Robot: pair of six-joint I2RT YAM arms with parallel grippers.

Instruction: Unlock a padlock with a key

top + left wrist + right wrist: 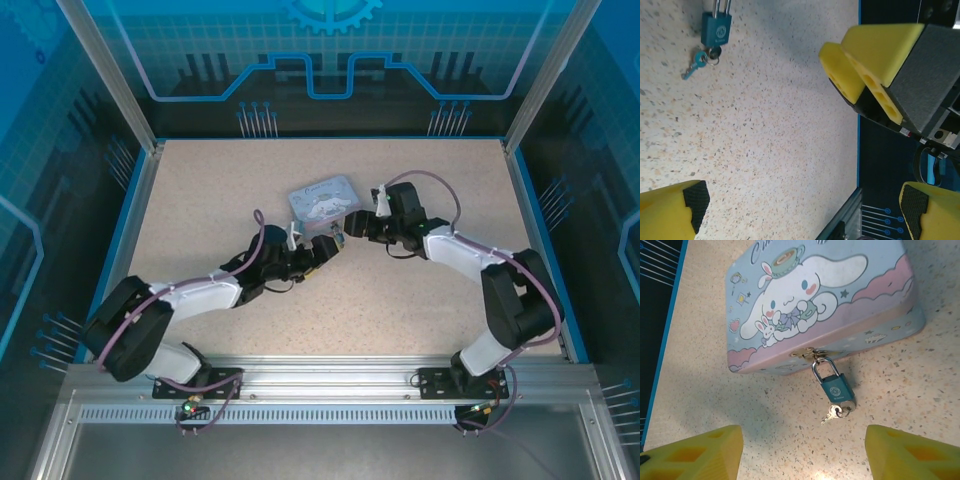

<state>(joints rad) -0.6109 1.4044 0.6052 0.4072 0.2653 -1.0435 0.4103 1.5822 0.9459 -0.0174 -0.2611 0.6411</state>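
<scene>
The left gripper [800, 212] is recorded with its jaws spread wide and nothing held. Its yellow fingers [670, 212] are seen over the speckled table [765, 140], near the clasp side of the tin [815, 300]. The right gripper [802, 445] is only part open and empty, just off the same side of the tin. The padlock [836, 386] is hooked by its shackle through the brass clasp [807, 354] and is laid on the table against the tin's wall. The key [831, 415] is seen on a small ring at the padlock's end farthest from the tin. Whether it is seated in the keyhole cannot be told.
</scene>
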